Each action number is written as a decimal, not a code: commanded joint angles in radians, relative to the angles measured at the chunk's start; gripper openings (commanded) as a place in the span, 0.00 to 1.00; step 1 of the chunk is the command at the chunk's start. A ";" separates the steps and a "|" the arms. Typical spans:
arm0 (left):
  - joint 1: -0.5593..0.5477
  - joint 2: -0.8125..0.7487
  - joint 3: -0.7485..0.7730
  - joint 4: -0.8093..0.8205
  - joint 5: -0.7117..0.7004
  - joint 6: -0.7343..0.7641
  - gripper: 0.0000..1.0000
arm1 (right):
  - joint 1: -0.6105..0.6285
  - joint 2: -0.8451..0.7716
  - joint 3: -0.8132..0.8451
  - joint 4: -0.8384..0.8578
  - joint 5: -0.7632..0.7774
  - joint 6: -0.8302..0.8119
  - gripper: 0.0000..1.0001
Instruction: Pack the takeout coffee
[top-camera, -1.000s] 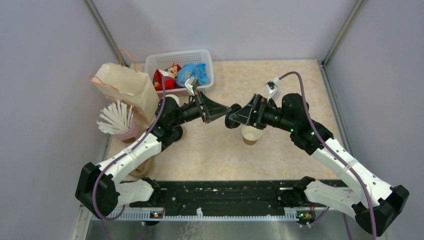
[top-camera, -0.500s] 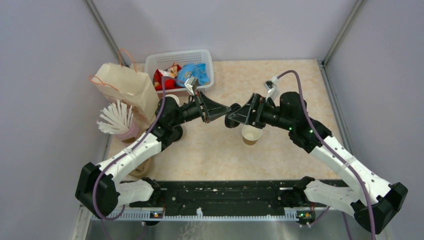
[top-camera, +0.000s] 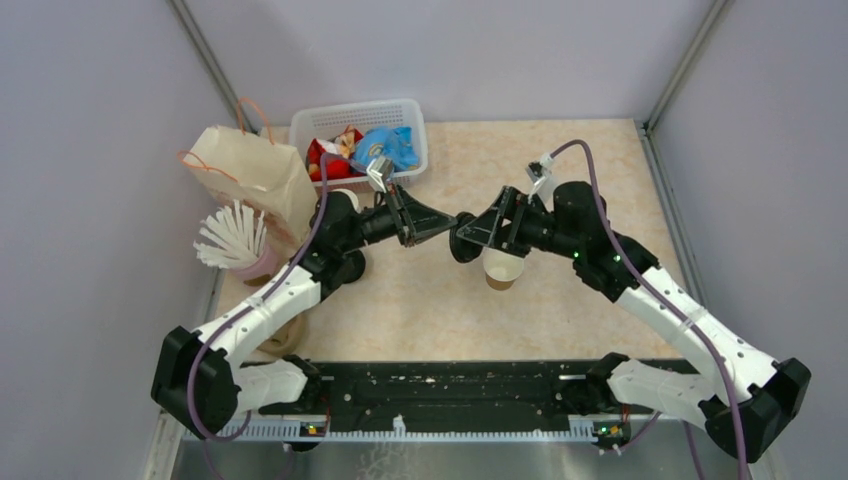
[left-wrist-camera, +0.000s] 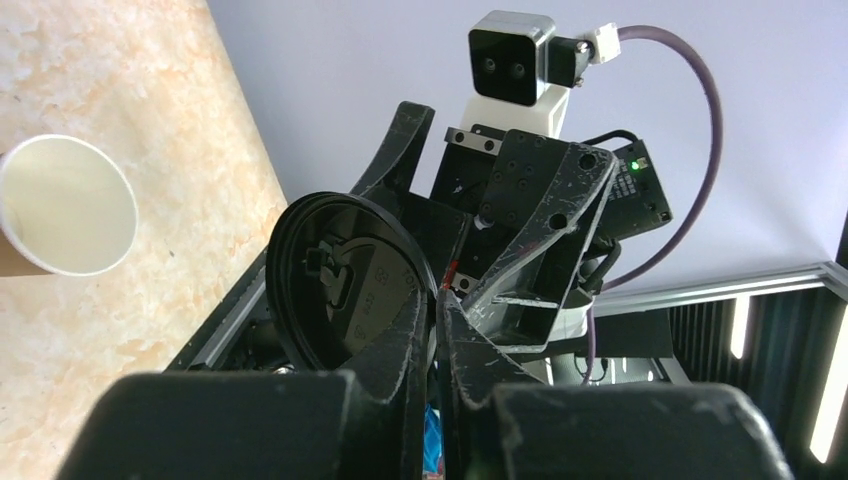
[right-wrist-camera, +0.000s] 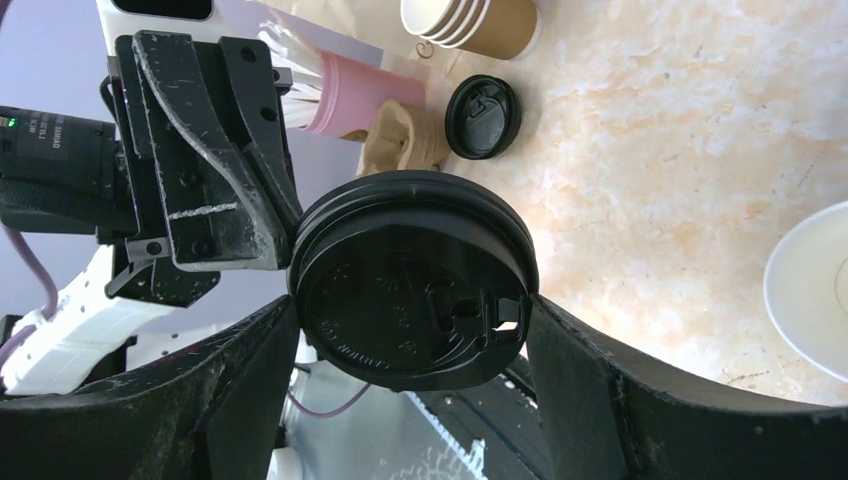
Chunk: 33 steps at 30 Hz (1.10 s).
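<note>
The tan paper carrier bag (top-camera: 250, 172) at the far left stands where it did a second ago. The left hand (top-camera: 445, 221) has drawn back slightly leftward, and the right hand (top-camera: 467, 233) has followed it, its forearm swinging toward the far side. The round black plastic lid (right-wrist-camera: 410, 285) remains in the air between them, and the small brown kraft paper cup (top-camera: 502, 267) has not moved. It stands uncapped on the surface beside and below the right hand. Treat this as a lid transfer in progress: capping is not done and bagging has not begun. The top view shows only the two hands meeting tip to tip. Consult the left wrist view to confirm that the left hand's fingers are pinched nearly together on the lid's rim. Consult the right wrist view to confirm that the right hand's fingers bear on opposite edges of the lid. That view also shows a second loose black lid (right-wrist-camera: 482, 117) lying on the surface near a stack of lidless paper cups (right-wrist-camera: 470, 20).
</note>
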 joint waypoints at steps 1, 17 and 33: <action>0.007 0.023 0.019 0.042 0.036 0.023 0.14 | 0.009 0.039 0.065 0.011 -0.021 -0.031 0.77; 0.159 -0.023 0.160 -0.588 -0.010 0.476 0.99 | -0.076 0.204 0.296 -0.587 0.264 -0.344 0.77; 0.161 0.066 0.296 -0.765 -0.130 0.870 0.99 | -0.018 0.724 0.663 -0.900 0.450 -0.522 0.80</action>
